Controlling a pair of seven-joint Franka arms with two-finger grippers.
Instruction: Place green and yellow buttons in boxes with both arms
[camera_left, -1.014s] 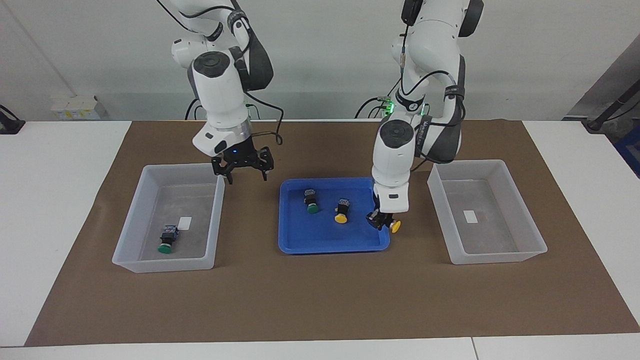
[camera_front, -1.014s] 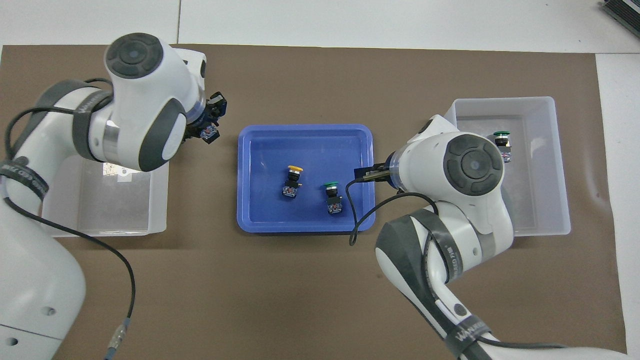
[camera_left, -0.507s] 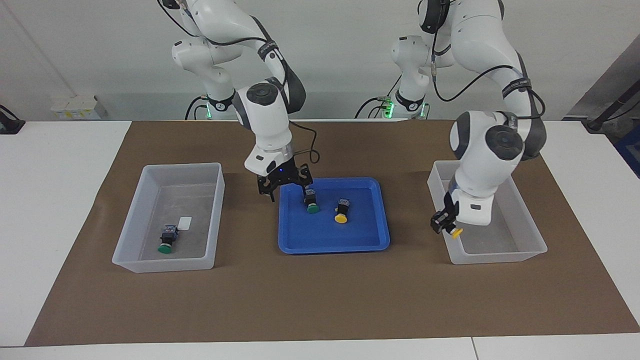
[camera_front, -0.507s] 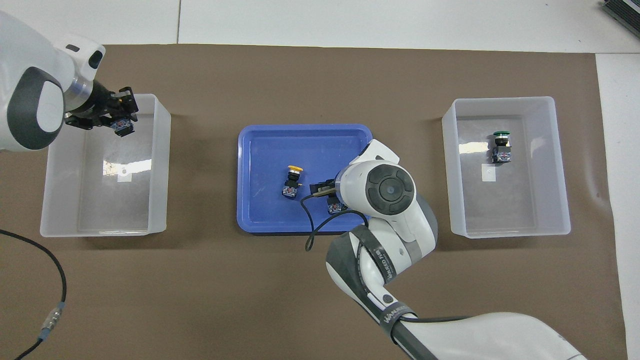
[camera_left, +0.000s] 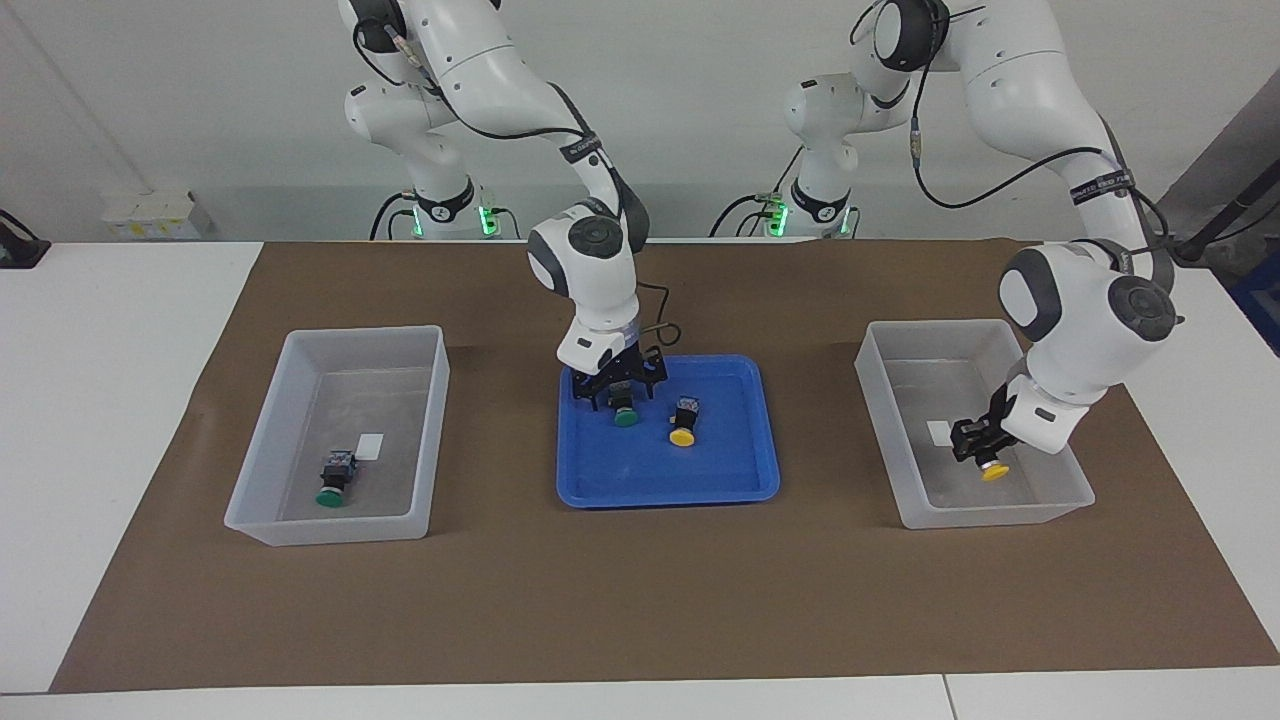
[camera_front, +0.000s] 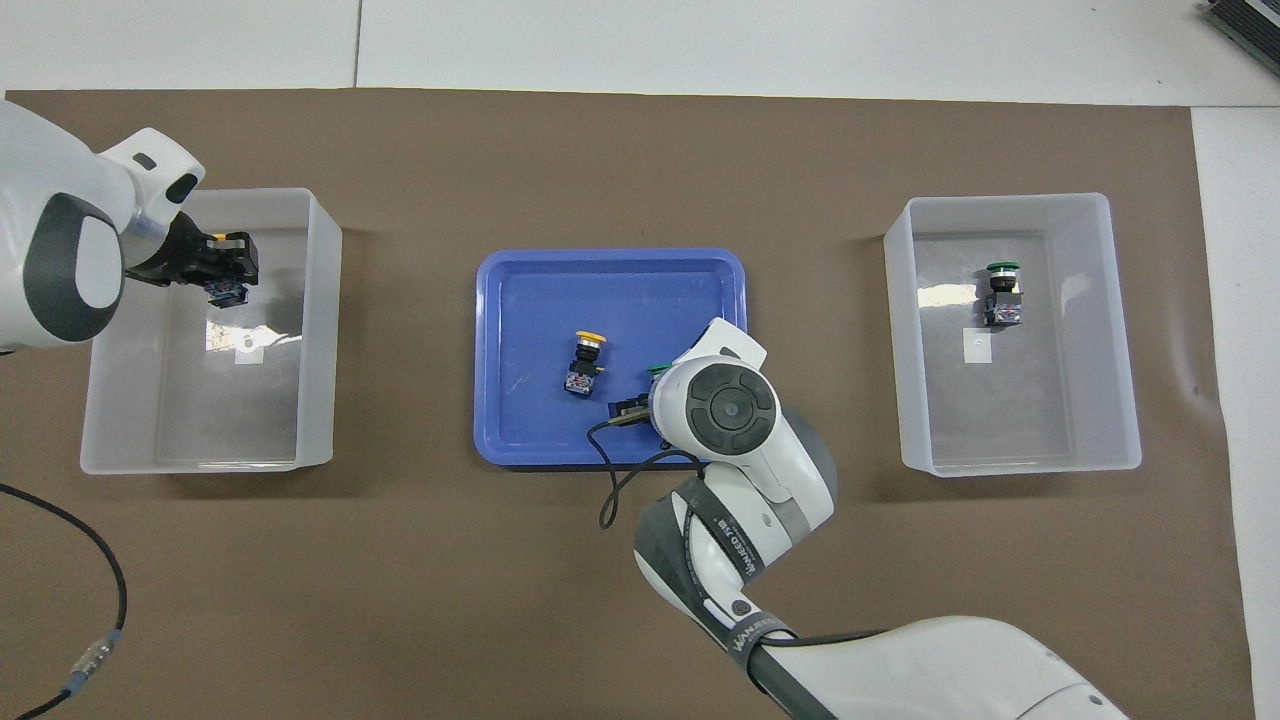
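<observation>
**Inspector:** Report on the left gripper (camera_left: 982, 450).

**Assistant:** Clenched on the carried yellow button (camera_left: 994, 472), cap pointing sideways. Low inside the box at the left arm's end (camera_left: 1000, 512), beside its white label. Held low, presumably to set the part down without a bounce. Not yet let go.

**Inspector:** And the right gripper (camera_left: 622, 392)?

**Assistant:** Down in the blue tray (camera_left: 660, 490), fingers spread astride the green button in the tray (camera_left: 625, 415). No firm hold visible. Placed so, by all appearances, to pinch the black body from both sides.

**Inspector:** Remaining stock?

**Assistant:** Loose yellow button (camera_left: 684, 425) just beside that green one, in the same tray. Stored green button (camera_left: 334, 482) lying in the box at the right arm's end (camera_left: 330, 528), near its label. Sorting by colour, one box per arm, judged half done at best.

**Inspector:** Compare with one second back.

**Assistant:** Left gripper then at the tray's edge toward the left arm's end, gripping the same yellow button. Half a second back, at the box's rim. Now well inside. Right gripper then up beside the box at the right arm's end, empty. Now across to the tray and lowered. Both buttons in the tray and the stored green one unmoved.
</observation>
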